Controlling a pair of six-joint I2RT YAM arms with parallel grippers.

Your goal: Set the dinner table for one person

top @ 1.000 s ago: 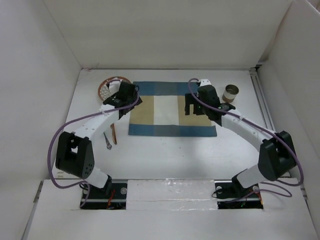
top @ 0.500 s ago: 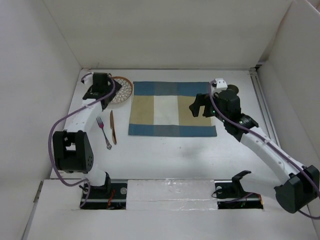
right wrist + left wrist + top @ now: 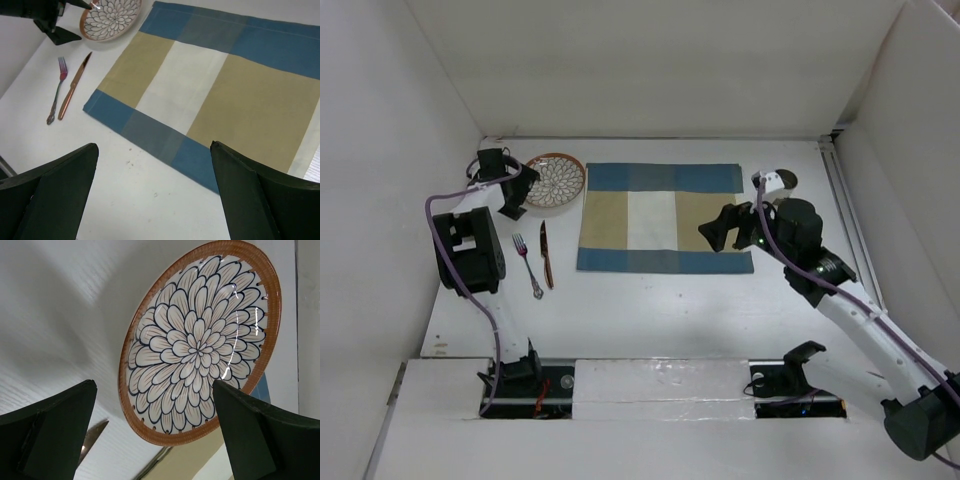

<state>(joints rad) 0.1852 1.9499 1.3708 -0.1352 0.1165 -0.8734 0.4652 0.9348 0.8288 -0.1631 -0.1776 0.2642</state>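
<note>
place setting, unlaid: hazards on file

top external: the large white matte dinner table is carrying a blue-and-beige checked cloth placemat at its middle, with nothing lying on it. a round orange-rimmed ceramic plate with a petal pattern is sitting just beside the mat's far-left corner. a slim metal fork and a copper-toned knife are lying side by side to the mat's left. the left gripper is hanging at the plate's left edge, jaws spread and grasping nothing. the right gripper is hovering over the mat's right edge, likewise released.

left wrist: the plate is showing between the parted fingers. it is glossy and lying flat, so a pinch on its low rim is likely risking a slip, or skating it into the mat.

right wrist: the mat is lying smooth. sliding the plate across could be bunching the cloth. the cutlery is lying close together, so lifting one piece is risking a nudge to the other.
</note>
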